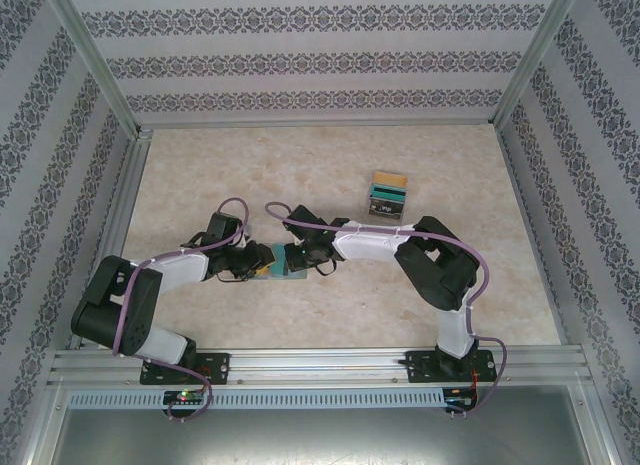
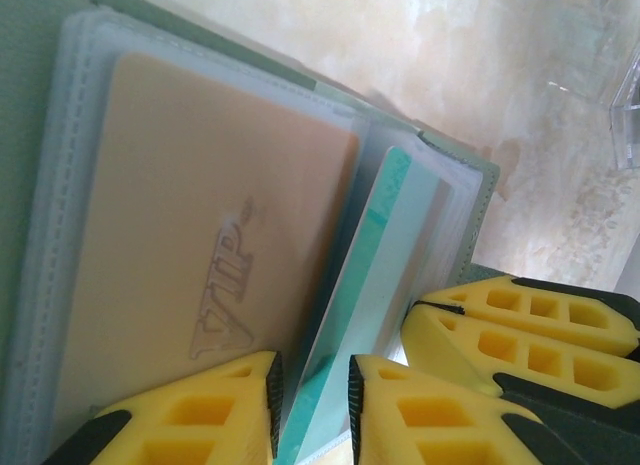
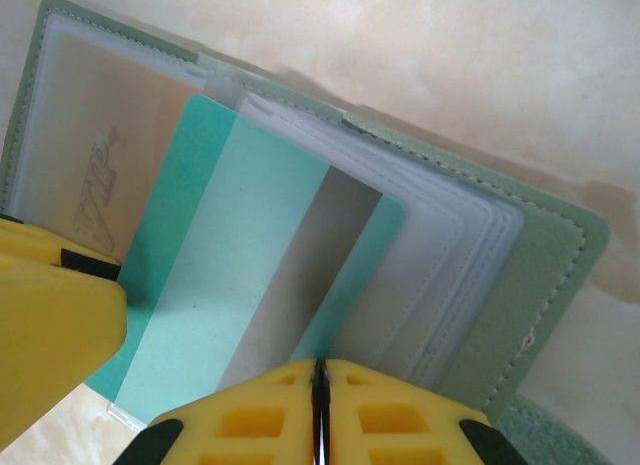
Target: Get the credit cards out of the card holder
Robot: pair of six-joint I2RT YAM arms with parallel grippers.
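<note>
The card holder (image 3: 545, 275) may drag along with the teal card (image 3: 200, 285) my left claw is closing on if the sleeve (image 3: 440, 275) clings; whether my left claw (image 2: 312, 377) grips, I cannot tell.

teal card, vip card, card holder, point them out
teal card (image 3: 220, 275), right wrist view, middle of its pale band
vip card (image 2: 180, 165), left wrist view, plain face above the lettering
card holder (image 3: 555, 275), right wrist view, green cover's outer strip

Black-and-white arms (image 1: 370, 243), purple cables (image 1: 318, 222), yellow fingers (image 2: 450, 405)
</note>
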